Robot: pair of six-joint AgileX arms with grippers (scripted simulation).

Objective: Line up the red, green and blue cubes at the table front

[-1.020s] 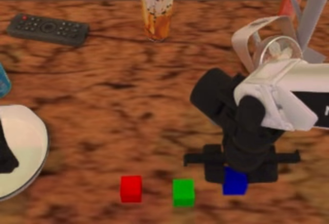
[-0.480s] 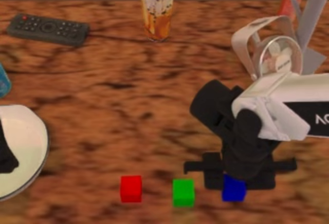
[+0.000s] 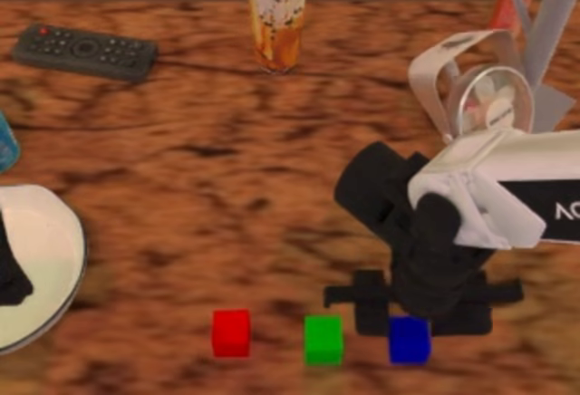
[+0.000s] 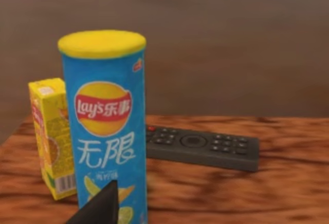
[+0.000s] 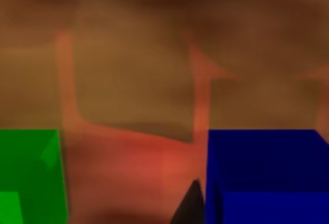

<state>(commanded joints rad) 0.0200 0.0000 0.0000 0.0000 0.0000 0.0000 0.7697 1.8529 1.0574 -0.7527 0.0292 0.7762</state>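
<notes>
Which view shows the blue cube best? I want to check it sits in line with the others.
The top view: the blue cube stands whole, in a row with the green cube and red cube. The right wrist view shows it close, cropped, beside green. The left wrist view lacks it.

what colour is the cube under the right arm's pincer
Deep blue cube, clearest in the top view.

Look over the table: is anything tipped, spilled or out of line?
Nothing spilled. The red cube, green cube and blue cube form a fairly even row at the front. The drink cup stands upright. A round, clear-fronted device with a white frame stands at the right.
</notes>
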